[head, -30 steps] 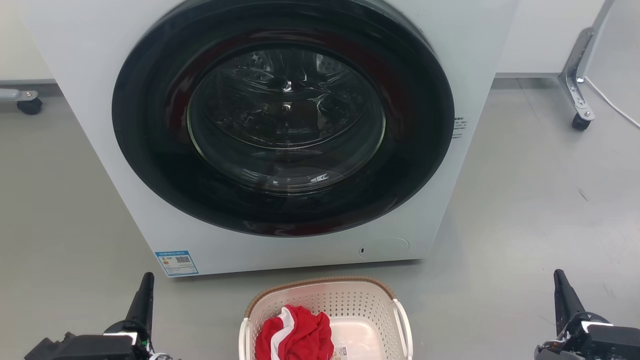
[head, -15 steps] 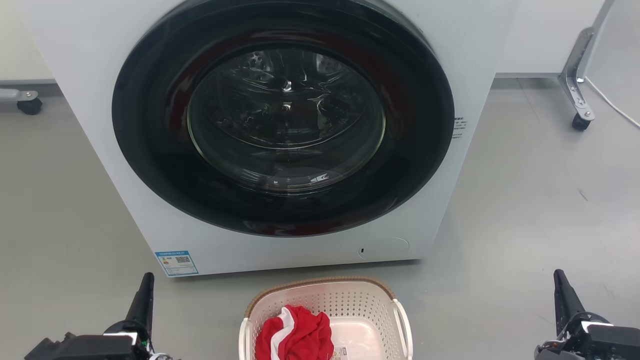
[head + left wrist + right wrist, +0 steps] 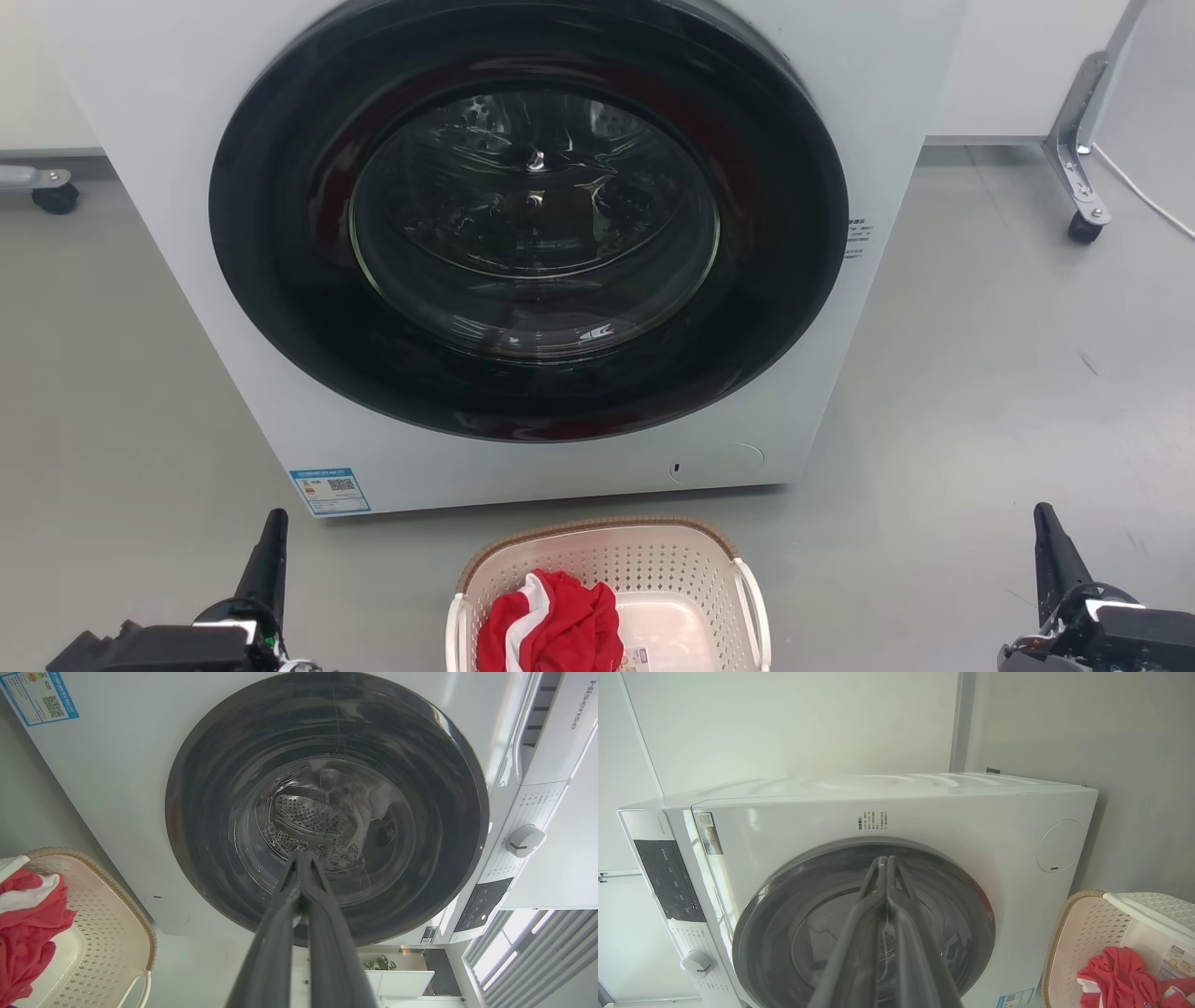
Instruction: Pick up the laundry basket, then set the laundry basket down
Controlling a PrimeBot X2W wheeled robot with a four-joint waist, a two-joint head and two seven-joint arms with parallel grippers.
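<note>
Pincers both closed and empty. On the left pincer [image 3: 301, 855] the two long dark fingers meet at the tips with nothing between them. The right pincer [image 3: 883, 858] is likewise tip to tip. In the head view each arm sits low at its own bottom corner, fingers pointing up and forward, slightly tilted inward.

Between them, touched by neither and well apart from both, the laundry basket [image 3: 653, 560] stands upright on the floor [image 3: 980, 373]. It is cream-white plastic, rounded-rectangular, with walls perforated in a regular grid, a brown woven-look rim and a smooth white loop handle on each side. A crumpled red-and-white cloth [image 3: 551, 621] lies inside on the left part. A small printed label [image 3: 635, 656] lies on the bare basket floor beside it.

Just beyond the basket is a white front-loading washing machine [image 3: 887, 140]. Its round door [image 3: 532, 215] is shut: a glossy black ring around domed clear glass, with the perforated metal drum visible behind it. A blue-edged sticker [image 3: 330, 490] sits at the lower left corner of the machine's front.

The floor is grey, matte and faintly scuffed. Far right, a metal leg ends in a black caster [image 3: 1083, 227].
</note>
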